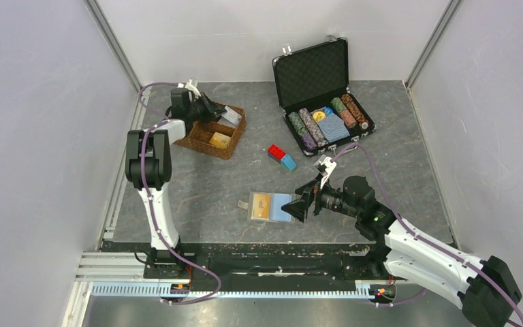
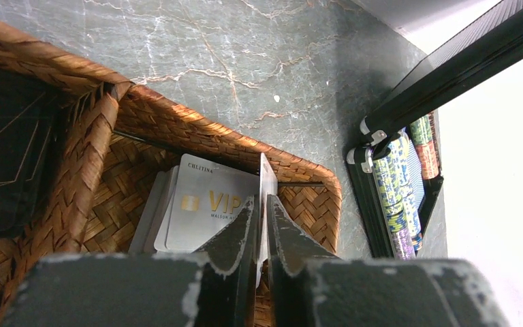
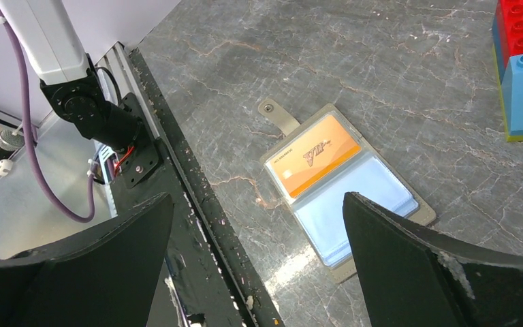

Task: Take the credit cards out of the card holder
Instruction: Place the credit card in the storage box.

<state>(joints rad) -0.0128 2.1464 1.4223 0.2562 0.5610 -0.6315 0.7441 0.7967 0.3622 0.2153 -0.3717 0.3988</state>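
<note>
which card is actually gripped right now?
The pale card standing edge-on between the left fingers, above the wicker tray. The silver VIP card lies flat in it; the orange card and the blue card sit in the card holder.

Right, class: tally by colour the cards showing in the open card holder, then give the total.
Orange card: 1
Light blue card: 1
Total showing in the card holder: 2
</note>
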